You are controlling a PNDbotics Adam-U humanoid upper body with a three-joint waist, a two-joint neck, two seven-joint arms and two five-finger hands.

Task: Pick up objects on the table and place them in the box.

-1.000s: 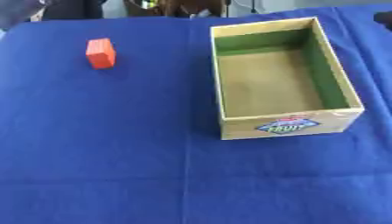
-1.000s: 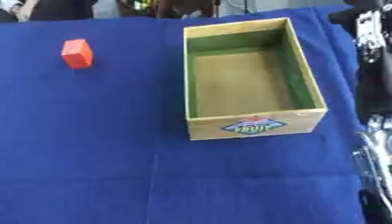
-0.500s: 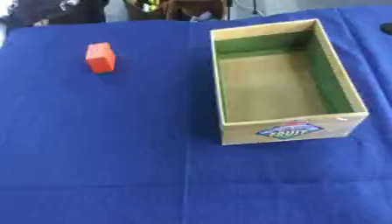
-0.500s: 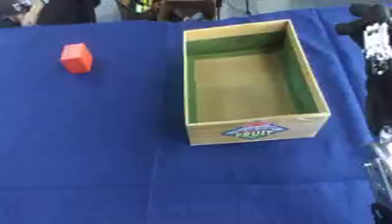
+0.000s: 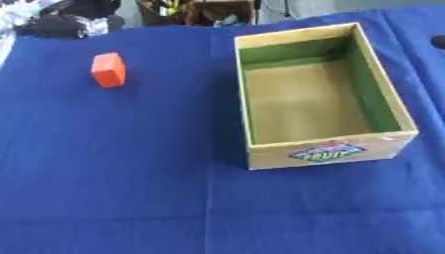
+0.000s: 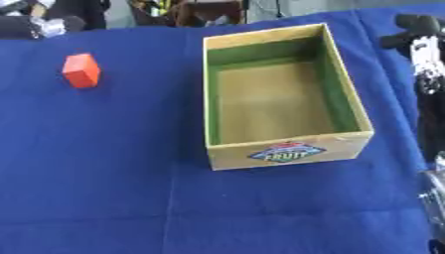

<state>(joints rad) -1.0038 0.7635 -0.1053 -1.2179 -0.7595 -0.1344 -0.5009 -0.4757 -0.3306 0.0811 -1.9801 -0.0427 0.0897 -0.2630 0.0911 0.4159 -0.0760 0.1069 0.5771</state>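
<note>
Small orange block (image 5: 109,70) unmoved, upper left on the blue-cloth tabletop (image 5: 130,173); open cardboard box (image 5: 323,149) still empty, centre-right. Right hand (image 6: 415,30) still at right edge, finger state unclear; left hand reaching in at upper left toward the block.

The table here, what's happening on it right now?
Nothing is being handled yet. An orange block sits alone on the blue cloth, off to the left of an open box, which is empty. Part of the robot's right arm shows at the right edge in the right eye view, and the left hand is reaching in at the upper left, but the block still has to be picked up.
</note>
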